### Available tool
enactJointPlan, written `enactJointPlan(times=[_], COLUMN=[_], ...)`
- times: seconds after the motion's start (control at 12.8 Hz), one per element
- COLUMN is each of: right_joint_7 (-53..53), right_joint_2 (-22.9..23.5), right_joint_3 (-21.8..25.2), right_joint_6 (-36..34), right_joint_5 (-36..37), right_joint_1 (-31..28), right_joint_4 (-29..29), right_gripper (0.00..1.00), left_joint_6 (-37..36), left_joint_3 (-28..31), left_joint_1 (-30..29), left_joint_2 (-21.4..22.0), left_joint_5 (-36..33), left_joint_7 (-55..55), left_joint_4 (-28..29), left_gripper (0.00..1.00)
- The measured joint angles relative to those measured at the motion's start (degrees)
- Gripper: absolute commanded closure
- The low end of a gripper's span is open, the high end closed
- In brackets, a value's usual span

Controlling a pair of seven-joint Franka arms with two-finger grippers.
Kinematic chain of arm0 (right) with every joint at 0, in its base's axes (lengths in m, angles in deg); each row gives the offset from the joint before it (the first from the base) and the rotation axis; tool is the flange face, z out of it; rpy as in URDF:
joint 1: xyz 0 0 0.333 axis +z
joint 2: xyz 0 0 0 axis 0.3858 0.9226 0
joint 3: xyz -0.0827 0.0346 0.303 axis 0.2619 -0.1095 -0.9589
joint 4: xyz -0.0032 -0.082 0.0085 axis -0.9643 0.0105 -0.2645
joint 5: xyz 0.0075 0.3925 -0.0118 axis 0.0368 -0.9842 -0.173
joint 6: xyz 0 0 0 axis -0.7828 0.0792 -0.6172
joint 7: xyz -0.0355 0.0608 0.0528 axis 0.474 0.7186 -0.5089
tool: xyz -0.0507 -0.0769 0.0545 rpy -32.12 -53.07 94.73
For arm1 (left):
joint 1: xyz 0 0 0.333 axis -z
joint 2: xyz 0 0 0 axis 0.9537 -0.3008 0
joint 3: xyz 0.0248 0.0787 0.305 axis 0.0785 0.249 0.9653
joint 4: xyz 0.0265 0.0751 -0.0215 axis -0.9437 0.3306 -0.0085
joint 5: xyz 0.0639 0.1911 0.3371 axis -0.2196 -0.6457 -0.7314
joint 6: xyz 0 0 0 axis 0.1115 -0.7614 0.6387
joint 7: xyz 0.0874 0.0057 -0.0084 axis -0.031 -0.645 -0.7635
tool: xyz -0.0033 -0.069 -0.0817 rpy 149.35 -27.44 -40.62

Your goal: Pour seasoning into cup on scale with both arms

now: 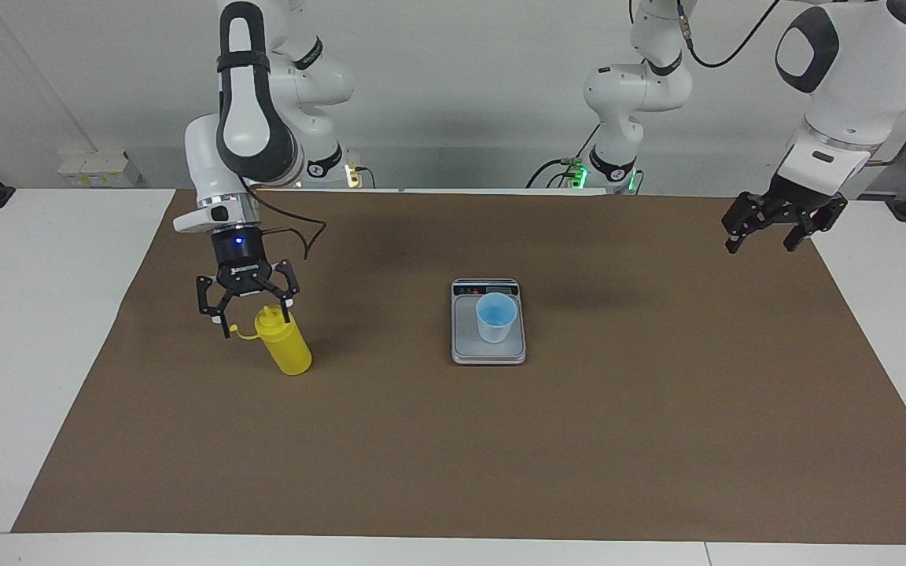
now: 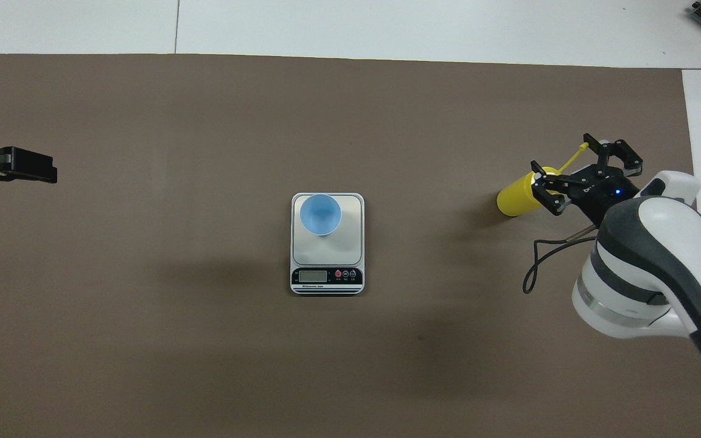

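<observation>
The yellow seasoning bottle (image 1: 286, 346) (image 2: 516, 198) stands on the brown mat toward the right arm's end of the table, its strap sticking out sideways. My right gripper (image 1: 253, 318) (image 2: 569, 173) is open at the bottle's nozzle top, one finger on each side and not closed on it. The light-blue cup (image 1: 495, 317) (image 2: 320, 214) stands upright on the silver-grey scale (image 1: 469, 346) (image 2: 347, 249) at the middle of the mat. My left gripper (image 1: 763, 242) (image 2: 34, 170) hangs open and empty over the mat's edge at the left arm's end, waiting.
A brown mat (image 1: 453, 456) covers most of the white table (image 1: 20, 314). The scale's display strip (image 2: 326, 277) faces the robots. A black cable (image 2: 536, 267) loops from the right wrist above the mat.
</observation>
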Motion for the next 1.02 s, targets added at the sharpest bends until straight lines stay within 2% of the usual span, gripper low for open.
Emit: enactJointPlan(times=[0.24, 0.63, 0.86, 1.02], right_joint_7=[0.02, 0.03, -0.14, -0.47], right_joint_2=[0.21, 0.34, 0.36, 0.35], right_joint_3=[0.0, 0.45, 0.62, 0.72], right_joint_6=[0.0, -0.77, -6.96, -11.08], right_joint_5=[3.89, 15.44, 27.96, 33.78], right_joint_1=[-0.01, -1.0, -5.07, -7.7], right_joint_4=[0.68, 0.78, 2.16, 4.0], right_gripper=[0.0, 0.0, 0.0, 0.0], left_joint_6=[0.0, 0.0, 0.0, 0.01], left_joint_3=[0.0, 0.01, 0.03, 0.06], left_joint_1=[0.0, 0.0, 0.0, 0.0], left_joint_2=[0.0, 0.0, 0.0, 0.0], left_joint_5=[0.0, 0.0, 0.0, 0.0], left_joint_7=[0.0, 0.01, 0.01, 0.01], left_joint_4=[0.0, 0.0, 0.0, 0.0], left_gripper=[0.0, 0.0, 0.0, 0.0])
